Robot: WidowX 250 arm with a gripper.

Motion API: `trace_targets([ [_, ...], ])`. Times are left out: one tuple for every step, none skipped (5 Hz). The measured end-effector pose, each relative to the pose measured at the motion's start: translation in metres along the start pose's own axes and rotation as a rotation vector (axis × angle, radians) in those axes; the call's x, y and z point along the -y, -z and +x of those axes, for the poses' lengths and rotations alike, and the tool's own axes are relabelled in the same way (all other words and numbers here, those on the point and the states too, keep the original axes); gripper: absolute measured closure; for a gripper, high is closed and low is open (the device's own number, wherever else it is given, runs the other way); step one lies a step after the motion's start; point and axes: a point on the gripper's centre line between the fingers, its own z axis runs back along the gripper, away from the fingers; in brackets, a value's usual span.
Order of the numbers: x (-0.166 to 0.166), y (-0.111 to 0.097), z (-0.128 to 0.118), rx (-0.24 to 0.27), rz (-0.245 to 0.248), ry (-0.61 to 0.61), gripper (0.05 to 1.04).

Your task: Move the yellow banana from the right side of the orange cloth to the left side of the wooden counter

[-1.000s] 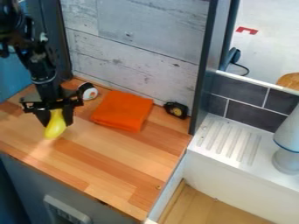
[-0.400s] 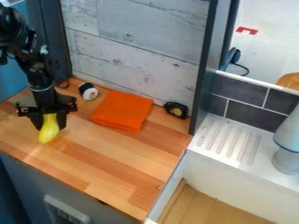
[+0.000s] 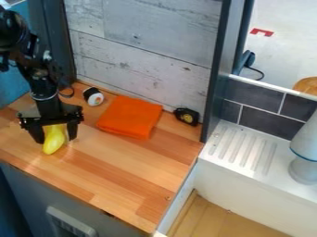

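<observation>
The black gripper hangs low over the left part of the wooden counter, its fingers parted on either side of a yellow, rounded, elongated object. A strip of wood shows between that object and the right finger. The yellow object's lower end rests at the counter, while its upper part is hidden under the gripper. To the right lies a folded orange cloth. Behind, near the wall, a small white and black round object lies on its side.
A black and yellow tape measure sits by the back wall, right of the cloth. A dark upright post stands at the counter's right edge. Beyond it are a white ribbed sink ledge and a pale grey-blue object.
The gripper has shifted a little left and down with the yellow object, and its fingers have since spread apart from it. The cloth, round object and tape measure have stayed put.
</observation>
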Motion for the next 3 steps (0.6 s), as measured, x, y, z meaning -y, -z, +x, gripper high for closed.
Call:
trace_targets([
  [-0.001,-0.017,0.003,0.014,0.007,-0.012,0.079],
  [-0.002,-0.050,0.005,0.024,-0.005,-0.031,0.083],
  [-0.008,-0.095,-0.007,-0.012,0.011,-0.058,0.083],
])
